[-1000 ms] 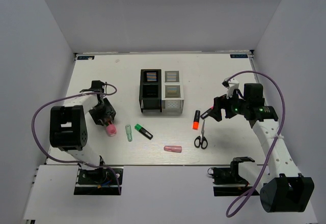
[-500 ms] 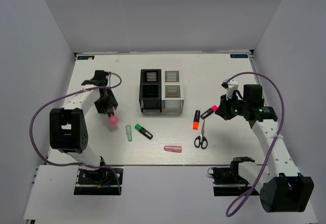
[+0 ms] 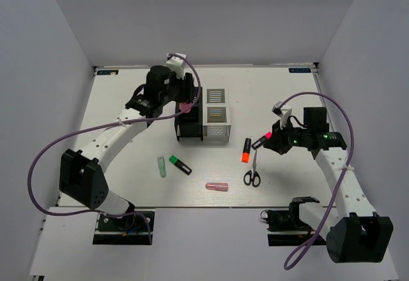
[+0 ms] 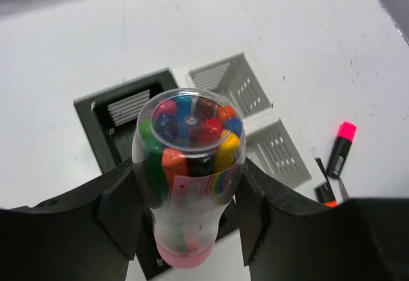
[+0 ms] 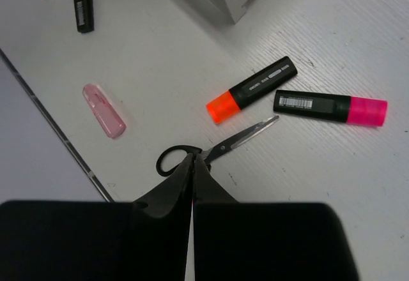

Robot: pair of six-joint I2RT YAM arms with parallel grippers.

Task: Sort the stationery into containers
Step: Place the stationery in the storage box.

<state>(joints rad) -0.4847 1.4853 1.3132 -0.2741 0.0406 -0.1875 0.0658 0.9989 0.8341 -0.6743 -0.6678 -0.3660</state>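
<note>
top external view, left to right: a pale green tube [image 3: 161, 166] and a green-and-black highlighter [image 3: 180, 165] lie on the table [image 3: 128, 185]. the left gripper [image 4: 188, 214] hangs above the black organiser [image 3: 190, 116], clamped on a clear tube of coloured pens [image 4: 190, 159]. the white organiser [image 3: 216, 116] touches the black one. rightward lie a pink tube [image 3: 216, 186], an orange highlighter [image 3: 246, 150], scissors [image 3: 252, 171] and a pink highlighter [image 3: 261, 142]. the right gripper [image 5: 193, 163] hovers near the pink highlighter, fingers pressed together, empty.
</note>
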